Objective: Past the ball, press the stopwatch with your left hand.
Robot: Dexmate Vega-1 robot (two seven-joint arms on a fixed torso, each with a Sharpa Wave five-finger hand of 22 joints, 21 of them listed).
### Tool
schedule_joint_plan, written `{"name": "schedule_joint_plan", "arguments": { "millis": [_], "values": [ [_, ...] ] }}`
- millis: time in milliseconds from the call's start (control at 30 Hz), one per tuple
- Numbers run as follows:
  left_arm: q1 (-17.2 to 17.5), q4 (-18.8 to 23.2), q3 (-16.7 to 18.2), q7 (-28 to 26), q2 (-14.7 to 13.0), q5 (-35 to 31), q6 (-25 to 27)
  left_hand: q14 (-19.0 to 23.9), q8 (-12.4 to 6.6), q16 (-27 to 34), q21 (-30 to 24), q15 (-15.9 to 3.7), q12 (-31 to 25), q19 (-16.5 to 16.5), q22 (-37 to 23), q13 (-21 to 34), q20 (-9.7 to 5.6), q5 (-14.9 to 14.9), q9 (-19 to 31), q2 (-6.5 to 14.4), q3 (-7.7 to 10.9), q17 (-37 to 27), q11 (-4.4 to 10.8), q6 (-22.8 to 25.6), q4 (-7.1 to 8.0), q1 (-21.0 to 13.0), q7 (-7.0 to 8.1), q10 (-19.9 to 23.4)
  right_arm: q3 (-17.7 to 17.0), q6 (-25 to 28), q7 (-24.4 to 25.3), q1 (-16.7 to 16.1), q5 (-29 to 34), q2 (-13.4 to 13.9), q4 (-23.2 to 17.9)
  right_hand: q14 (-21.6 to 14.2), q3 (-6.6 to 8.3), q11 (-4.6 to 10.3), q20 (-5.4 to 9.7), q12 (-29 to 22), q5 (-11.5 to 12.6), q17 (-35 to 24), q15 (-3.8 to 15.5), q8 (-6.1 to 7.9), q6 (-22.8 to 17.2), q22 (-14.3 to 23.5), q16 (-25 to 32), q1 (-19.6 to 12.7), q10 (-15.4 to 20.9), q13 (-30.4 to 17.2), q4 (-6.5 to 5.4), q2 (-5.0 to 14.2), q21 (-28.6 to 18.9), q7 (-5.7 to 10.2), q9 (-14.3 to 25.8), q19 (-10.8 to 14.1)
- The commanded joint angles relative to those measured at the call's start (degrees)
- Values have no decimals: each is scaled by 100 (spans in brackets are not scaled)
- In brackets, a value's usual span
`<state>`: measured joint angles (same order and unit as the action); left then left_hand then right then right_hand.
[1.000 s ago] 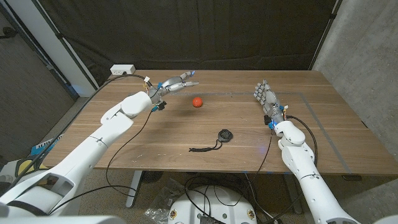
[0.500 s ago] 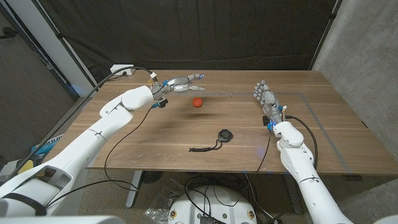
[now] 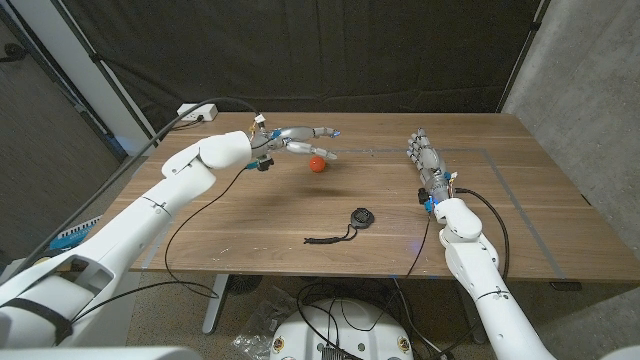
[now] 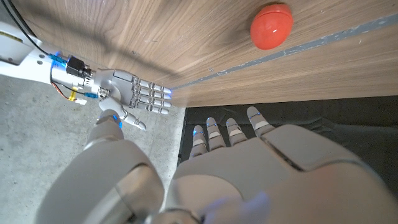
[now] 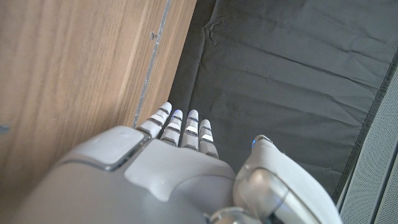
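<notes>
A small red ball (image 3: 317,165) lies on the wooden table (image 3: 250,225), toward the back middle. My left hand (image 3: 303,140) hovers above the table just behind and left of the ball, fingers stretched out and apart, holding nothing. The ball (image 4: 272,25) also appears in the left wrist view beyond my left hand (image 4: 249,174). A black round stopwatch (image 3: 361,217) with a black cord lies nearer the front, in the table's middle, well away from the left hand. My right hand (image 3: 427,160) is held level above the table at the right, fingers straight, empty; it appears too as my right hand (image 4: 127,96) and close up (image 5: 155,168).
A white power strip (image 3: 197,113) sits at the table's back left corner with a cable running off it. A thin taped line (image 3: 400,150) marks a rectangle on the tabletop. Dark curtain hangs behind the table; a concrete wall stands to the right.
My left arm has swung right along the back of the table, carrying the hand from left of the ball to just behind it. The right hand, ball and stopwatch stayed put.
</notes>
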<state>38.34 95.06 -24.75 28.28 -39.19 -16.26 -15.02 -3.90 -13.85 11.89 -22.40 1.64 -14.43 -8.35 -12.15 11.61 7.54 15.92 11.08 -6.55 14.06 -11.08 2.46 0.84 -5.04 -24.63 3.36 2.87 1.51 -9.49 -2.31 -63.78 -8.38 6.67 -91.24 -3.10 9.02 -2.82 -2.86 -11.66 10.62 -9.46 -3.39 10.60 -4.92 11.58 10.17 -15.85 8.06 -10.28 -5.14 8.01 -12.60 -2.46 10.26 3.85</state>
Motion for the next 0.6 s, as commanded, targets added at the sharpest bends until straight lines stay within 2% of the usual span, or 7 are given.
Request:
{"name": "schedule_joint_plan", "arguments": {
  "millis": [33,233,433,467,533,600],
  "values": [
    [-96,323,-114,308,-119,-767,-173,45,-56,35,-18,-23,-41,1,-10,20,-28,63,12,3,12,-31,8,60,-56,-69,25,65,119,-154,257,-175,86,-84,-124,-13,23,-10,-7,-28,12,-27,-61,31,-34,10,6,-7,57,-5,30,-47,-42,-12,19,51],
    [-110,492,-150,416,-133,-1040,-183,90,-107,49,-11,-35,-57,-19,-15,30,-37,87,20,-41,-9,-38,20,216,-114,-169,-26,139,156,-191,372,-281,128,-83,-238,-17,21,-8,-4,-25,11,-28,-64,29,-33,10,6,2,54,-5,29,-51,-41,-12,19,47],
    [-182,746,-258,698,-132,-1393,-32,373,-162,158,-35,-128,-144,16,-33,50,-107,121,33,-142,-94,-69,16,405,-172,-256,-77,424,177,-226,434,-329,125,-77,-277,-19,19,-6,-8,-27,10,-30,-66,29,-35,10,6,13,64,-6,25,-55,-42,-10,20,52],
    [-224,795,-299,836,-121,-1436,48,422,-168,176,-56,-134,-172,60,-39,54,-125,132,35,-157,-117,-78,-84,437,-181,-276,-90,519,181,-226,448,-332,128,-78,-278,-18,18,-6,-8,-27,9,-30,-64,29,-35,10,6,15,64,-6,25,-55,-42,-9,20,51],
    [-243,865,-337,914,-105,-1541,108,516,-183,208,-70,-101,-189,83,-45,54,-145,144,37,-165,-142,-89,-184,501,-188,-296,-155,594,187,-239,450,-334,116,-73,-271,-21,18,-10,-11,-26,9,-31,-69,30,-38,10,7,19,65,-6,24,-56,-41,-10,20,50],
    [-252,965,-375,978,-101,-1693,179,616,-194,245,-95,-119,-205,133,-50,54,-145,152,38,-166,-161,-101,-200,550,-188,-306,-174,657,191,-246,454,-332,107,-68,-259,-17,16,-8,-12,-26,9,-31,-64,29,-37,10,5,24,65,-6,23,-58,-42,-14,20,51]
  ]
}}
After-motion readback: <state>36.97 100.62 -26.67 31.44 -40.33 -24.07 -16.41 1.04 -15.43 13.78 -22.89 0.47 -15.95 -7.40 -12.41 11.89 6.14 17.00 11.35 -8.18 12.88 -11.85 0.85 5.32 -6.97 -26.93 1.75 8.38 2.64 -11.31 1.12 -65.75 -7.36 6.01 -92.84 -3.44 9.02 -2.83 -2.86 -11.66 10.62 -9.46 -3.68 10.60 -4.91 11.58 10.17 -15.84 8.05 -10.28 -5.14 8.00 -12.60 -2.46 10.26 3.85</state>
